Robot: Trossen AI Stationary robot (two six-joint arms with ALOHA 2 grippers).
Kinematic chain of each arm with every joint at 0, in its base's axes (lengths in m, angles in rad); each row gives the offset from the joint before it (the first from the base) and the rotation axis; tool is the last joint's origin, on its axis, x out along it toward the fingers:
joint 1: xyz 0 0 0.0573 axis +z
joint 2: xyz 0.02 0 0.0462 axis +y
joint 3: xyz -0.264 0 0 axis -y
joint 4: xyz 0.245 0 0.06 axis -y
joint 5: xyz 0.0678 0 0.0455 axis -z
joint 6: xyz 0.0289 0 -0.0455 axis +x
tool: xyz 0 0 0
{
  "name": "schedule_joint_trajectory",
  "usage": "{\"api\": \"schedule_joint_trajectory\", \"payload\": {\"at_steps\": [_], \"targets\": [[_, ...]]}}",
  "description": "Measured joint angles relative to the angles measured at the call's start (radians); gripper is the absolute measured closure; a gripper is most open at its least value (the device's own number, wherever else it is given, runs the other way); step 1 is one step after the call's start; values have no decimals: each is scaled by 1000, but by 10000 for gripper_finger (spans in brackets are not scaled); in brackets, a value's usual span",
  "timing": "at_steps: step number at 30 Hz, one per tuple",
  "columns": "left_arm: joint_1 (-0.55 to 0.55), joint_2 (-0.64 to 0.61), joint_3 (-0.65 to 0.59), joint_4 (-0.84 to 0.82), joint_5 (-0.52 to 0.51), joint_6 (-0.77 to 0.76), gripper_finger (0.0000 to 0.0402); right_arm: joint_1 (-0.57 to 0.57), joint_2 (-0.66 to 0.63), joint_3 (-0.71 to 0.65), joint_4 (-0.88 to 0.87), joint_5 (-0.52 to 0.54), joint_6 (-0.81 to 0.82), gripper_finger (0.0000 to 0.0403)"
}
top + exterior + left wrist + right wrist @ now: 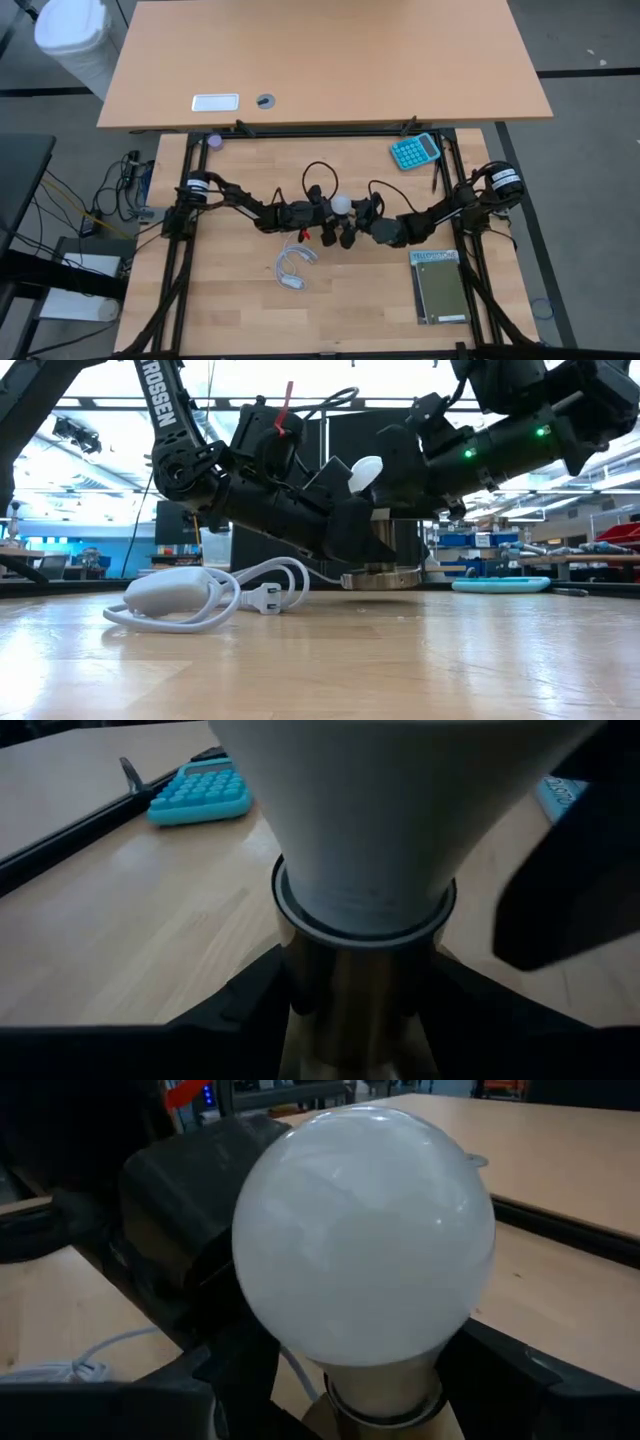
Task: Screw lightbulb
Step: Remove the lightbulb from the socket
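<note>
Right now the left gripper (322, 212) is clamped on the metallic socket (360, 990) under the lightbulb (342, 205), near the middle of the wooden table (350, 300), while the right gripper (357, 212) reaches in from the opposite side; whether its fingers actually pinch the glass I cannot tell. To do this turn well, I judge the right wrist should rotate about the bulb's own axis with light pressure, the left keeping the base from spinning. The bulb is smooth, matte white and pear-shaped, narrowing to a silvery collar. A coiled white cable (293, 268) lies nearby, a teal calculator (414, 151) well apart.
</note>
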Motion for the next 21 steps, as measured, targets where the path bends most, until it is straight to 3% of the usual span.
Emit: {"api": "schedule_joint_trajectory", "payload": {"at_steps": [9, 21], "targets": [[-4, 0, 0, 0, 0, -2, 207, 14, 0, 0, -46, 102, -52, 166], [-4, 0, 1, -1, 14, -4, 207, 12, 0, -5, -39, 102, -54, 173]]}}
